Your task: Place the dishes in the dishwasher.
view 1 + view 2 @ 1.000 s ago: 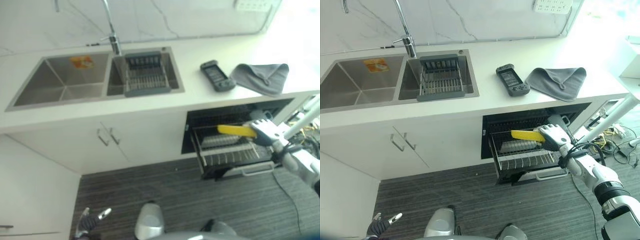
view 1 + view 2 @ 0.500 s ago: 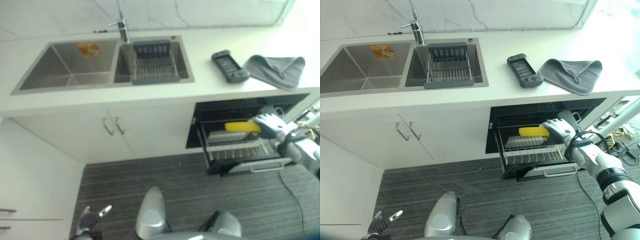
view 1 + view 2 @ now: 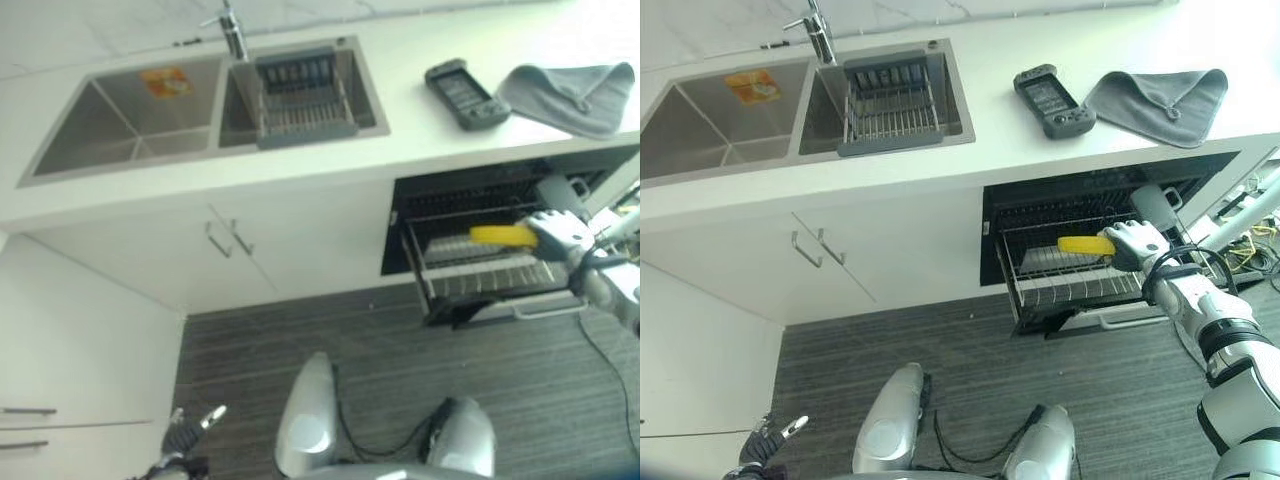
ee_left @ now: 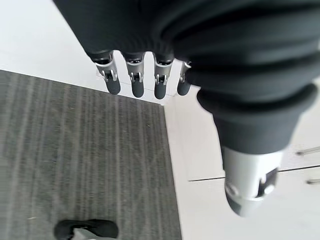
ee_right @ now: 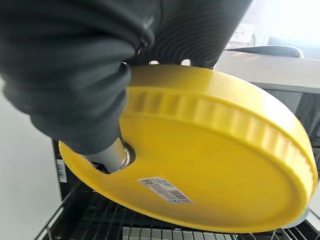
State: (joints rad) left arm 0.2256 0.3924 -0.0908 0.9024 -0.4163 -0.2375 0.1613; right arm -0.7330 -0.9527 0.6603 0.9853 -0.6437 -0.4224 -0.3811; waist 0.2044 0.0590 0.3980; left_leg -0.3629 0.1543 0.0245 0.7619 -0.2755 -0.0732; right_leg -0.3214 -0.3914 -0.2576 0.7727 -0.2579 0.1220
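Observation:
My right hand [image 3: 1137,245] is shut on a yellow plate [image 3: 1086,245], thumb on its underside and fingers over its rim [image 5: 200,150]. It holds the plate on edge, just above the pulled-out wire rack [image 3: 1080,285] of the dishwasher [image 3: 1090,200] under the counter. A grey dish [image 3: 1152,205] stands at the rack's back right. My left hand [image 3: 185,430] hangs low at my side over the floor, its fingers [image 4: 135,82] straight and empty.
A double sink [image 3: 730,120] with a wire drainer basket [image 3: 890,105] is set in the white counter. A dark handheld device [image 3: 1050,98] and a folded grey cloth [image 3: 1165,100] lie above the dishwasher. White cabinet doors [image 3: 840,260] are to the left of the open rack.
The camera has tilted, so the whole scene has shifted. My right hand has carried the yellow plate lower and closer to the rack. The left hand has moved a little.

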